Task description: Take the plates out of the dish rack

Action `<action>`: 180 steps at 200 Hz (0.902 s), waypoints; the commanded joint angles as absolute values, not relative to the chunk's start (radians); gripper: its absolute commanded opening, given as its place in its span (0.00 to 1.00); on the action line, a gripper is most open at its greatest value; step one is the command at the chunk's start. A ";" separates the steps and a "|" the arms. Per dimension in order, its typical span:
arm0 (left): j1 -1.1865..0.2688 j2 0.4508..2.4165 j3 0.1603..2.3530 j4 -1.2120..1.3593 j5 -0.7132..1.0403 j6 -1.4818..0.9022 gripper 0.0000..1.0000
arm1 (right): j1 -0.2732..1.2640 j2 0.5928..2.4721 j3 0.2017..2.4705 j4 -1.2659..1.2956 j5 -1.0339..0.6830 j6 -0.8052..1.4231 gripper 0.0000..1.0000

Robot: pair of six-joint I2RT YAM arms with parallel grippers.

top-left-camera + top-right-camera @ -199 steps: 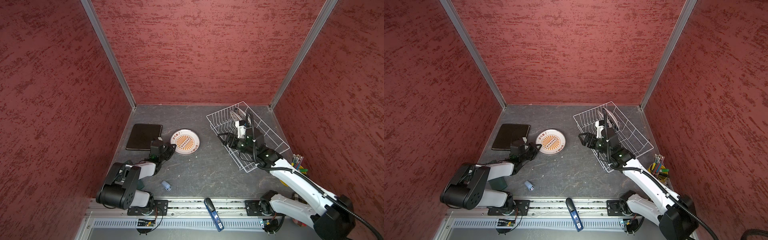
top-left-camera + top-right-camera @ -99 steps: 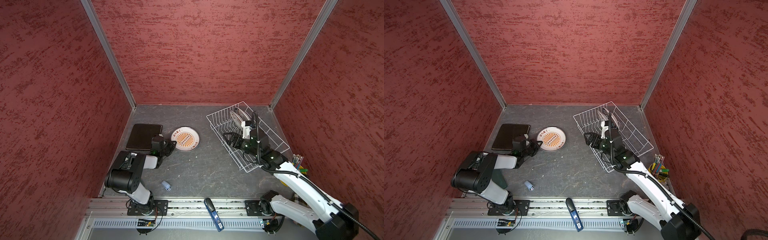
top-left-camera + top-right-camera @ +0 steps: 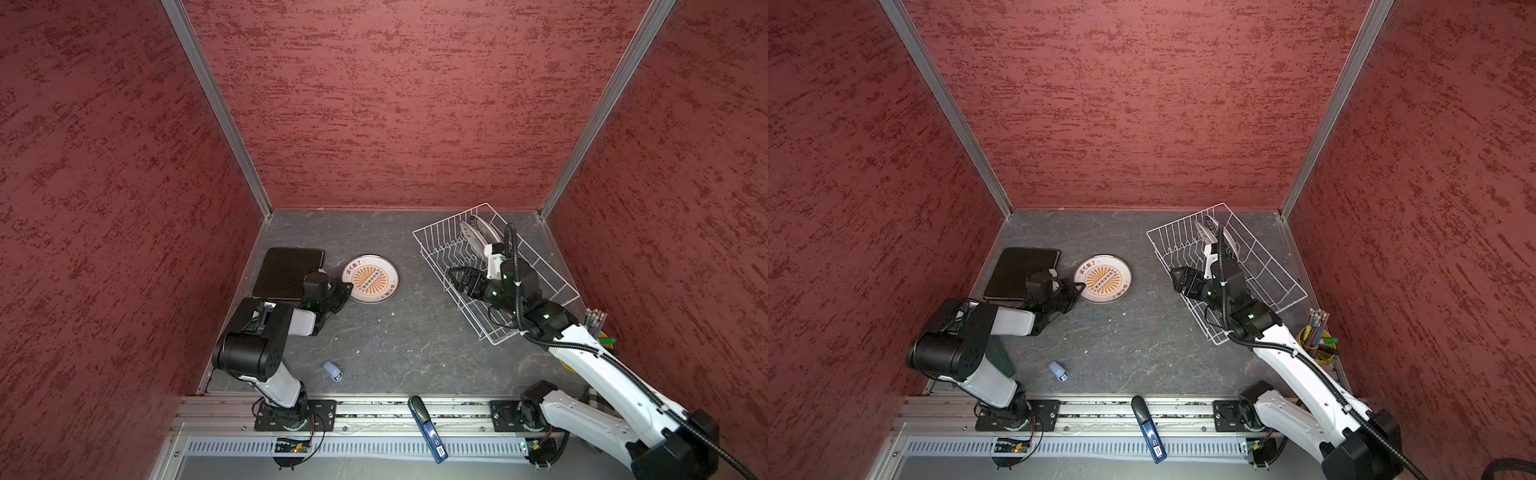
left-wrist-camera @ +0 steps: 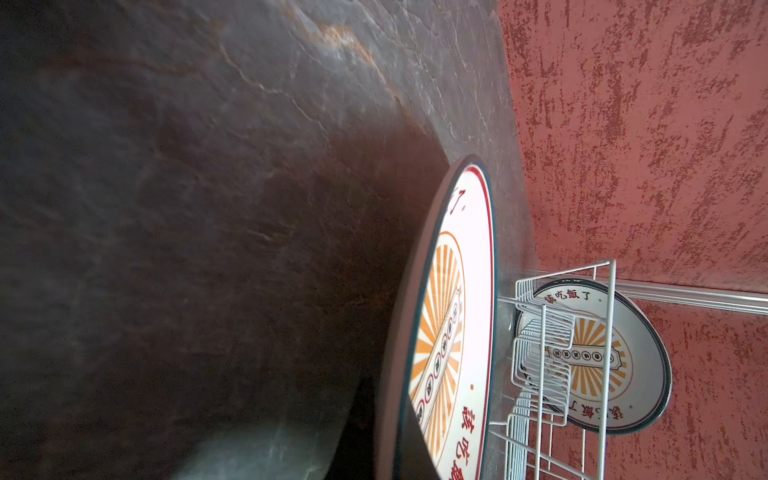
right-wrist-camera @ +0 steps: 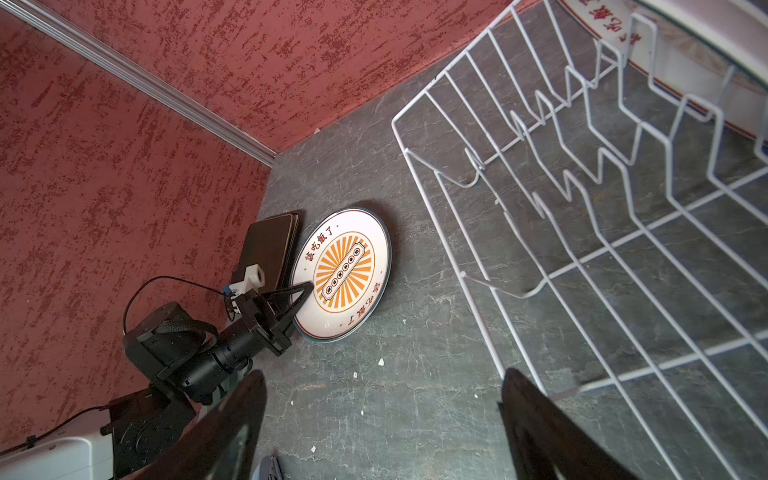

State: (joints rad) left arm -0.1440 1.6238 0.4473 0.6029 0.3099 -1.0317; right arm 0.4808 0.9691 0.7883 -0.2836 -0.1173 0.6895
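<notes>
2 plates out, flat by table's (image 3: 415, 332) left edge: dark square plate (image 3: 289, 272), sunburst plate (image 3: 370, 278) just beside.
Left gripper (image 3: 343, 291) closed on sunburst rim, holding it, likely setting it down.
Right gripper (image 3: 454, 281) spread, empty, over rack (image 3: 436, 237), likely lining up for standing plates (image 3: 471, 235) at rack's far end.

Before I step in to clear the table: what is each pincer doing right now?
Left pincer: shut, holding the sunburst plate by the rim.
Right pincer: open, empty, at the dish rack.
</notes>
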 commanded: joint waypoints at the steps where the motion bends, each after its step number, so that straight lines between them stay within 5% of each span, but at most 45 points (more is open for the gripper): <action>1: -0.129 1.635 0.463 0.638 0.328 -1.022 0.03 | 0.474 0.948 0.808 -0.291 -0.087 0.678 0.89; 180: -0.123 1.680 0.448 0.669 0.349 -1.018 0.19 | 0.469 0.927 0.805 -0.327 -0.067 0.664 0.90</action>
State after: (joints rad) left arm -0.1280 1.6779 0.4469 0.6289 0.3359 -1.0309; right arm 0.4747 0.9333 0.7883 -0.3145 -0.0994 0.6788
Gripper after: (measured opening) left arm 0.153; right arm 0.895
